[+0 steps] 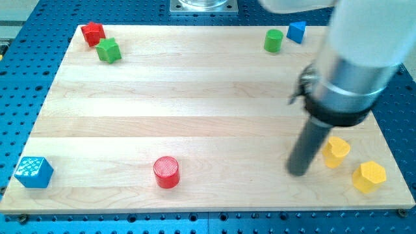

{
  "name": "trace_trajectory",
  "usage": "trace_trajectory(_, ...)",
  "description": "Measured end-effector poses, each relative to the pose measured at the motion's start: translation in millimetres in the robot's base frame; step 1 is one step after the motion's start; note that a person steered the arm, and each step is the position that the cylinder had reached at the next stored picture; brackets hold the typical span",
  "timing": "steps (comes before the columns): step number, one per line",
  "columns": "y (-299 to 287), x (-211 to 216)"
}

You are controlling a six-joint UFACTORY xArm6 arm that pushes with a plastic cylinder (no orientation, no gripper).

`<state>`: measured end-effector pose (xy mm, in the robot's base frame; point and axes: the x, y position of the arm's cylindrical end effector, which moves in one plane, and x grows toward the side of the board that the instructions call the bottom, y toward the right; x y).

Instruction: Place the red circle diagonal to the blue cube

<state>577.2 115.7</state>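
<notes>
The red circle [166, 172] stands near the view's bottom, a little left of centre. The blue cube [34, 171] sits at the board's bottom left corner, level with the red circle and well to its left. My tip [298, 171] rests on the board at the view's lower right, far to the right of the red circle and just left of a yellow block. It touches neither task block.
Two yellow blocks [336, 152] [369, 177] lie at the lower right. A red star [93, 32] and a green star [109, 50] sit at the top left. A green cylinder [273, 40] and a blue block [296, 31] sit at the top right. The wooden board [195, 97] lies on a blue perforated table.
</notes>
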Motion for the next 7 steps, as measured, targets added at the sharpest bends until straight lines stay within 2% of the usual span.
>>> trace_trajectory(1,-72.3,27.6)
trace_trajectory(3,-155.3,24.2)
trace_trajectory(5,-200.7,-9.1)
trace_trajectory(7,-197.1,-18.4)
